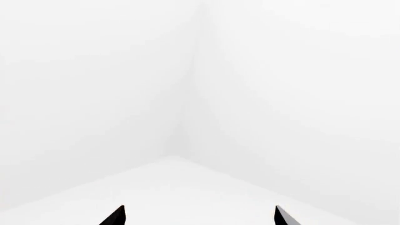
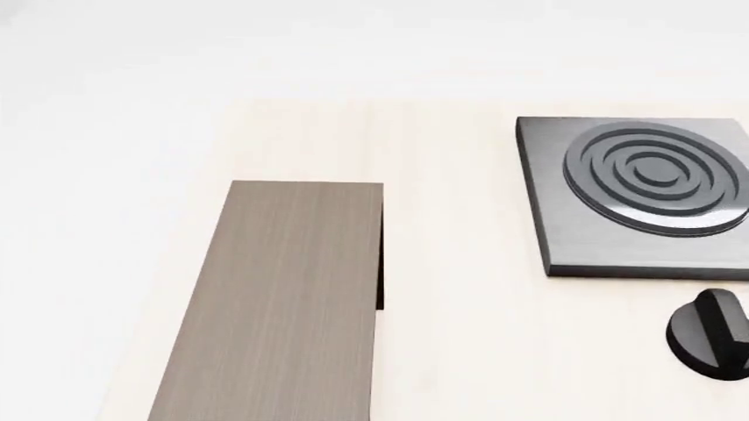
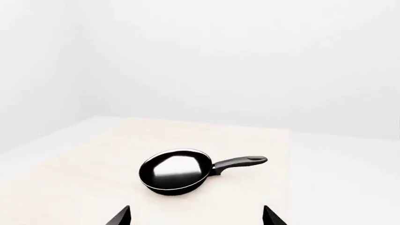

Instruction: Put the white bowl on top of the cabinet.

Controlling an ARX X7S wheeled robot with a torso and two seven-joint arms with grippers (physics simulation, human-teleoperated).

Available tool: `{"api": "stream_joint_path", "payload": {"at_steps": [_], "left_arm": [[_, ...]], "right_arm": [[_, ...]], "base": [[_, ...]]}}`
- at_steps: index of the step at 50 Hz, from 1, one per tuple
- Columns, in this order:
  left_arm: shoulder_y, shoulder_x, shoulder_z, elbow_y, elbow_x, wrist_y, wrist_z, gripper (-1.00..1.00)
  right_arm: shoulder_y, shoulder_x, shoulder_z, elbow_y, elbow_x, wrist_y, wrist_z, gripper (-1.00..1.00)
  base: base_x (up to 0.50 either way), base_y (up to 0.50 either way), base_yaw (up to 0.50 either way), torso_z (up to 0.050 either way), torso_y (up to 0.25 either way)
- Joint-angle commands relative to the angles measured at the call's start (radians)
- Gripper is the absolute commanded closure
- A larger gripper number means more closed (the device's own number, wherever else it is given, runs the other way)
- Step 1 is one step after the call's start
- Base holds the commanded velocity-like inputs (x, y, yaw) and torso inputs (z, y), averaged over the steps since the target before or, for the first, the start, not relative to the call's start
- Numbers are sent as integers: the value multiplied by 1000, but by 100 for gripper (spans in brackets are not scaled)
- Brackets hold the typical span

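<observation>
The cabinet (image 2: pixel 287 303) is seen in the lower left of the head view, a long grey-brown wood-grain box w/ a flat matte top, running from mid-frame down past the bottom edge. A darker side strip is visible along its right edge. It rests on the pale bench (image 2: pixel 457 342). Nothing is seen on the cabinet top.

The white bowl is not seen in any view, so its place cannot be told.

At the upper right of the head view a grey square stove plate (image 2: pixel 638 197) w/ raised concentric rings lies flat on the bench, well apart from the cabinet. Just below it, at the right edge, a black knob (image 2: pixel 710 335) is seen, partly cut off by the frame.

In the right wrist view a black frying pan (image 3: pixel 176 171) sits upright on the bench, centre-low in the frame, its handle pointing to the right. The right gripper (image 3: pixel 196 216) shows only 2 dark tips at the bottom edge, fingers set wide apart, nothing held between them.

In the left wrist view only white surfaces are seen. The left gripper (image 1: pixel 198 216) likewise shows 2 dark tips at the bottom edge, fingers wide, holding nothing.
</observation>
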Motion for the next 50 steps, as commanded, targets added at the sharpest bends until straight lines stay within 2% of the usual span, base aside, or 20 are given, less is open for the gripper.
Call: {"api": "stream_joint_path", "payload": {"at_steps": [1,25,38,50], "left_arm": [[1,-4,4,-9,-2,9,-3,-100],[1,-11,11,-8,-12,7,-15,-100],[3,-15,14,-1,-19,2,-23,-100],[4,-18,19,-11,-20,10,-26,-100]], "right_arm": [[20,-2,3,19,8,66,-1,-100],[59,-1,-4,85,38,196,-24,-100],[65,-7,1,118,44,196,-25,-100],[50,-9,15,123,13,124,15,-100]], "base": [[0,0,0,0,0],[0,0,0,0,0],[0,0,0,0,0],[0,0,0,0,0]]}}
